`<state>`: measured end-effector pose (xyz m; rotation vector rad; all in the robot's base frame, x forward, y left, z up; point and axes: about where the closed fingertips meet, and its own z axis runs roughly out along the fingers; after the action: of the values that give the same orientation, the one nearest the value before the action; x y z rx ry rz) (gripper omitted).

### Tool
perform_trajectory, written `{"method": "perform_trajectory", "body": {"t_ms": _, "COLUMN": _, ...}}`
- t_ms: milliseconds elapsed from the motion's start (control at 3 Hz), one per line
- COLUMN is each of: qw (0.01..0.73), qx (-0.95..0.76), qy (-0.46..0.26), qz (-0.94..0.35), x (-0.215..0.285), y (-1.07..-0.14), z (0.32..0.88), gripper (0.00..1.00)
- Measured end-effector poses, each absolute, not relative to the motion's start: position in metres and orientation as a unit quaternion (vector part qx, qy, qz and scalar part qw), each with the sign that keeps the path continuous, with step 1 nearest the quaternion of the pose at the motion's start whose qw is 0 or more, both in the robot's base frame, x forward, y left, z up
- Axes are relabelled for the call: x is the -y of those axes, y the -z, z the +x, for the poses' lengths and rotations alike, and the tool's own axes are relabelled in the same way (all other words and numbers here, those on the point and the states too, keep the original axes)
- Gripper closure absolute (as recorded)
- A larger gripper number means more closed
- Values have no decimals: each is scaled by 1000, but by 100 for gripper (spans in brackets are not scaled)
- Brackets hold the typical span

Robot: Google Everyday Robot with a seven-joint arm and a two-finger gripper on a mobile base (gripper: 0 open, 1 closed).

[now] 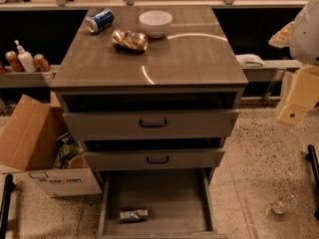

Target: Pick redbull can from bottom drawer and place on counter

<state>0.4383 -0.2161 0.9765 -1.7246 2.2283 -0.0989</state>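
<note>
Down at floor level the bottom drawer (164,193) is standing pulled wide open, and the redbull can (133,214) is lying on its side on the drawer floor, sitting near the front edge and toward the left wall, with bare grey floor stretching behind it. Above it, two partly pulled-out drawer fronts (149,124) are showing their black bar handles, one over the other. Up top, the glossy desk (189,59) is catching curved streaks of light, and three things are crowding its far left part: a blue soda can (99,20) is lying tipped over at the back corner, a white bowl (155,23) is sitting upright just beside it, and a shiny foil packet (129,40) is resting just in front of the two. Over at the right edge the gripper (293,111) is hanging in the air beside the cabinet, level with the upper drawers, well apart from the can and touching nothing; it is fully open. On the left a cardboard box (27,141) is sitting open on the speckled floor, and a small glass (283,203) is lying on the floor at lower right.
</note>
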Motion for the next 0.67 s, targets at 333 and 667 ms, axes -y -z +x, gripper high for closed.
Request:
{"method": "perform_trajectory", "body": {"t_ms": 333, "qw": 161, "qx": -780, "qy": 34, "qz": -604, "x": 216, "y": -976, "z": 438, "gripper": 0}}
{"method": "perform_trajectory", "body": {"t_ms": 667, "qw": 166, "qx": -770, "qy": 4, "qz": -615, "x": 214, "y": -931, "z": 437, "gripper": 0}}
